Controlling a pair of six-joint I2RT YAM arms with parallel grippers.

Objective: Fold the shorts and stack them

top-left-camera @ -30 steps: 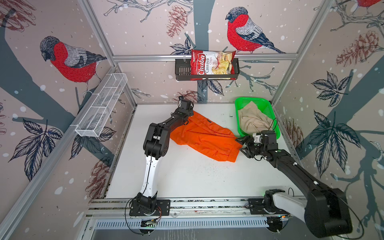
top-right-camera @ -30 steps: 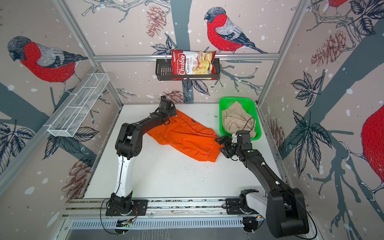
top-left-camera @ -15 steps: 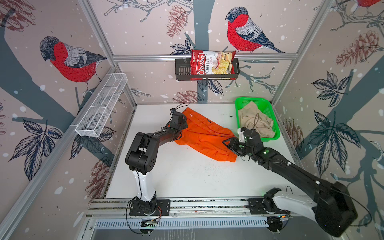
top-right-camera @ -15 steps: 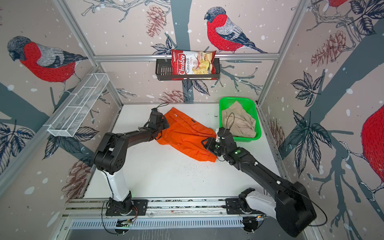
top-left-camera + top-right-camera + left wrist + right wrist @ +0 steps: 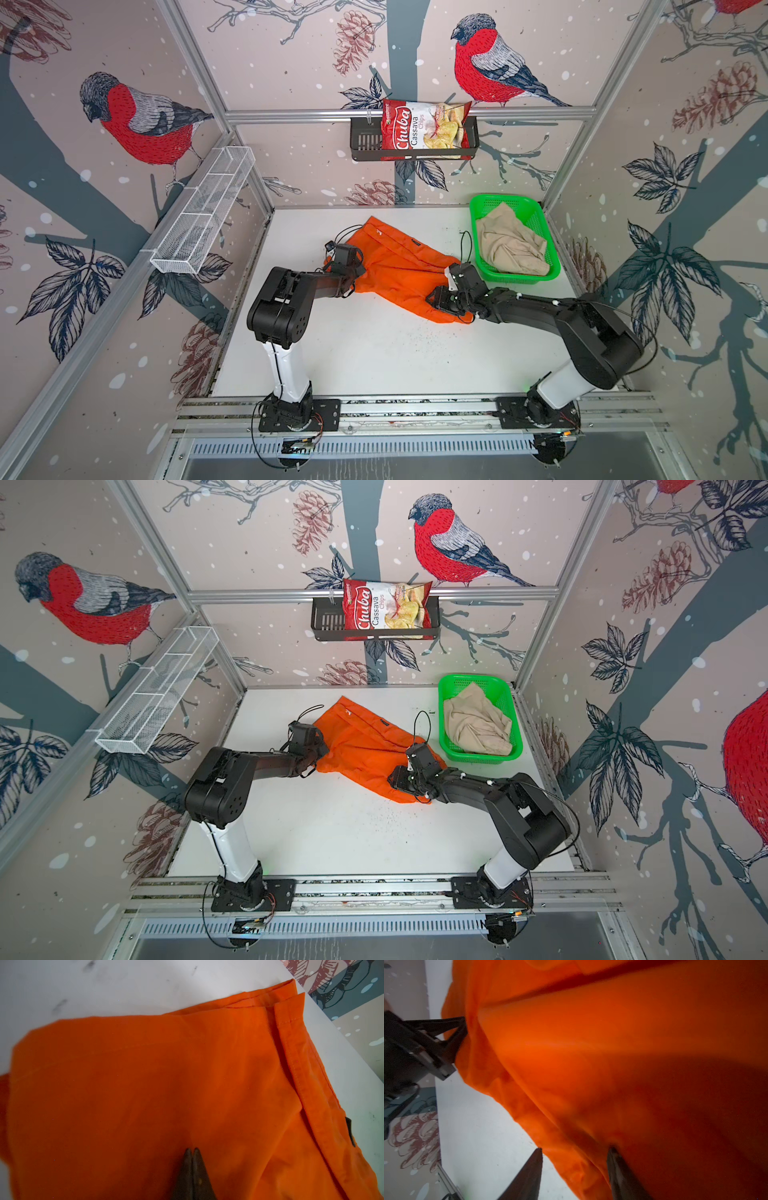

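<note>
- Top views: in both top views the orange shorts lie spread and wrinkled on the white table, slanting from the far middle toward the near right.
- The beige shorts lie crumpled inside the green basket at the table's far right corner, near the orange pair.
- The left end effector sits at the left edge of the orange shorts. The right end effector sits low at their near right corner.
- Left wrist: the left end effector has its fingers pressed together, the tips pinching the orange shorts. The cloth fills most of the view, a stitched hem runs down one side, and bare table shows beyond.
- Right wrist: the right end effector has its fingers spread. One finger is over bare table and the other rests against the cloth.
- The edge of the orange shorts lies between the two fingers, unclamped.
- The left end effector shows at the far edge of the cloth, its tips meeting the fabric.
</note>
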